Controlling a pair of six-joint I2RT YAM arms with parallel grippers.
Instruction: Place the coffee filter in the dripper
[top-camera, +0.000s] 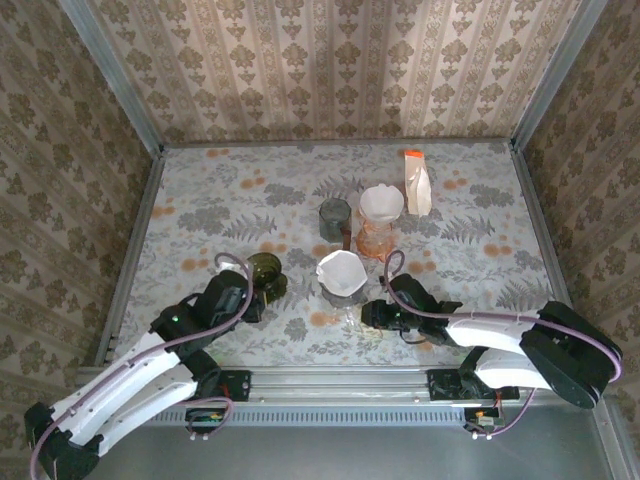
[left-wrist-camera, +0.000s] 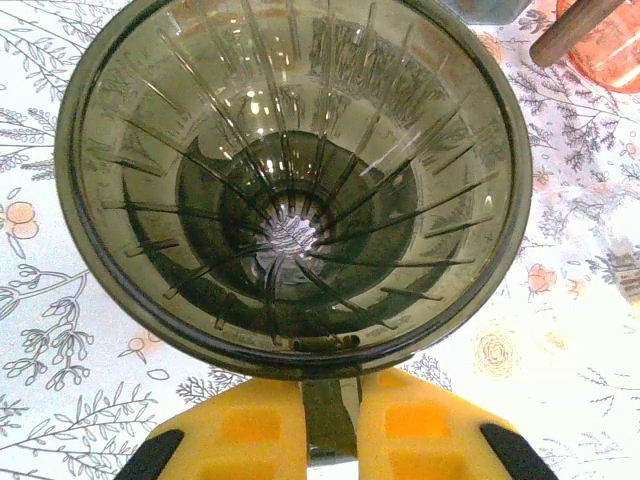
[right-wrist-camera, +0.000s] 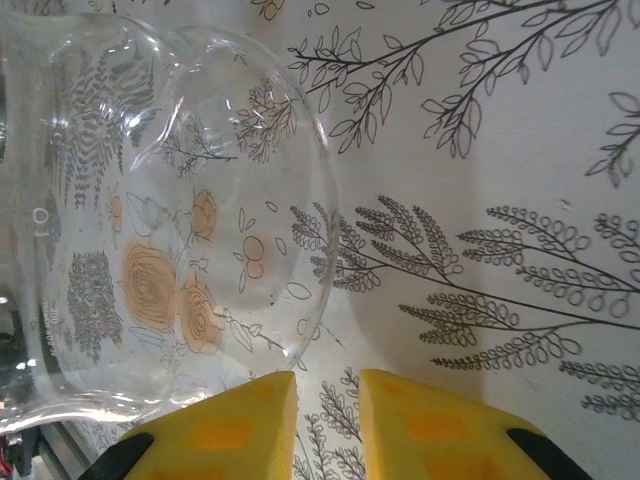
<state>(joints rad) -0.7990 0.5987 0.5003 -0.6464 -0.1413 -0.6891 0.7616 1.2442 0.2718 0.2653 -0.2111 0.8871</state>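
My left gripper (left-wrist-camera: 330, 400) pinches the dark dripper (left-wrist-camera: 290, 180) by its handle; it may twist. My right gripper (right-wrist-camera: 328, 390) is narrow, I cannot tell if holding, and could knock the glass dripper (right-wrist-camera: 170, 230) at its left.

Left gripper (top-camera: 254, 291) at olive dripper (top-camera: 266, 272); right gripper (top-camera: 368, 314) near white filter (top-camera: 342, 271); orange dripper (top-camera: 377, 240) behind.

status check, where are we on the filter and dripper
Left gripper shut on dark dripper handle; dripper empty. Right gripper at clear glass vessel, grip unclear. White filter sits between the arms, not in dark dripper.
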